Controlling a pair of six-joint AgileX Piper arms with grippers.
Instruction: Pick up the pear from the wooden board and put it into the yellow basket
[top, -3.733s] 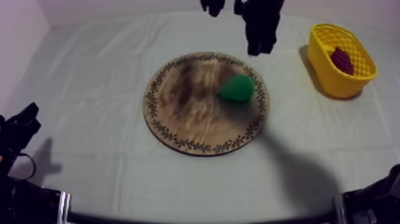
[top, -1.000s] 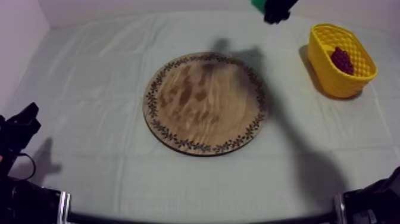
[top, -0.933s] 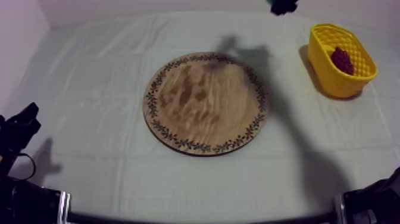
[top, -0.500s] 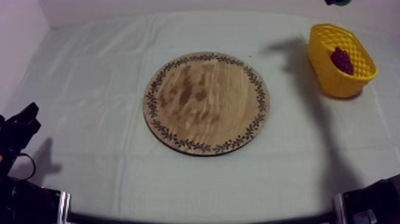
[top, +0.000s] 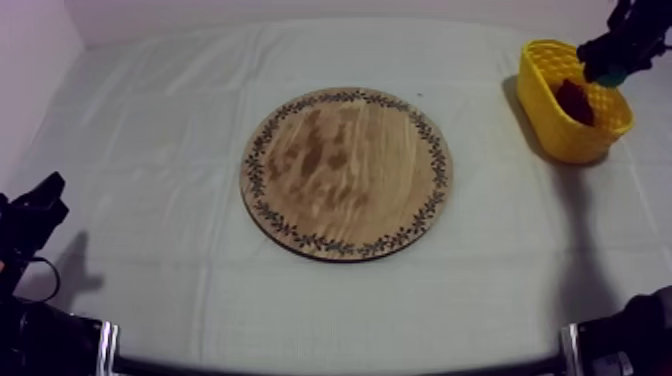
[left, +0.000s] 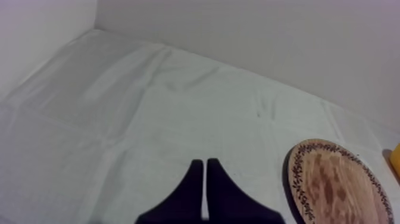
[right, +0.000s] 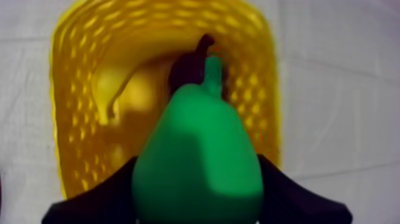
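On the grey-white tabletop (top: 150, 150) a round wooden board (top: 346, 172) lies at the middle, and the yellow basket (top: 560, 140) stands at the far right. Near left, the left gripper (left: 205, 173) rests with jaws pressed together. Over the basket the right gripper (top: 610, 58) hangs, jaws pinching the green pear (right: 199, 161) above a bunch of grapes (top: 573, 100).

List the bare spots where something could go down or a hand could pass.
The wooden board is bare all over. Open cloth lies between board and yellow basket, and between board and left tool. Crowded: the basket, with grapes and a banana inside and the right tool holding the pear over it.
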